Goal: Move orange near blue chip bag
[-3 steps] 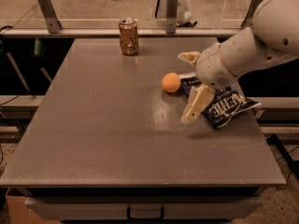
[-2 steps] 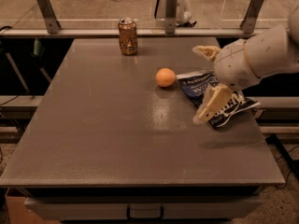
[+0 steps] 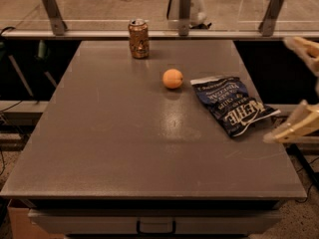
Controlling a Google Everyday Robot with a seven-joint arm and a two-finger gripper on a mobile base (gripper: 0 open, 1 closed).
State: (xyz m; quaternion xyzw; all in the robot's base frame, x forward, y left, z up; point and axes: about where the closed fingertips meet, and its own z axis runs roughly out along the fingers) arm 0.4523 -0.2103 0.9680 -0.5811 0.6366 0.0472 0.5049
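The orange (image 3: pixel 173 78) rests on the grey table (image 3: pixel 114 143), in its far middle part, just left of the blue chip bag (image 3: pixel 232 103). The bag lies flat near the table's right edge with white "Kettle" lettering showing. A narrow gap of table separates the orange from the bag's upper left corner. My gripper (image 3: pixel 278 89) is at the right edge of the view, off the table's right side, past the bag. It is open and empty, with one pale finger (image 3: pixel 304 46) high and the other (image 3: pixel 296 127) low.
A gold-brown drink can (image 3: pixel 138 39) stands upright at the table's far edge, left of the orange. A rail with metal posts (image 3: pixel 52 4) runs behind the table. A drawer handle (image 3: pixel 155 228) shows below the front edge.
My gripper has pulled away to the right, off the bag and beyond the table's right edge. The orange has shifted slightly and sits free next to the bag.
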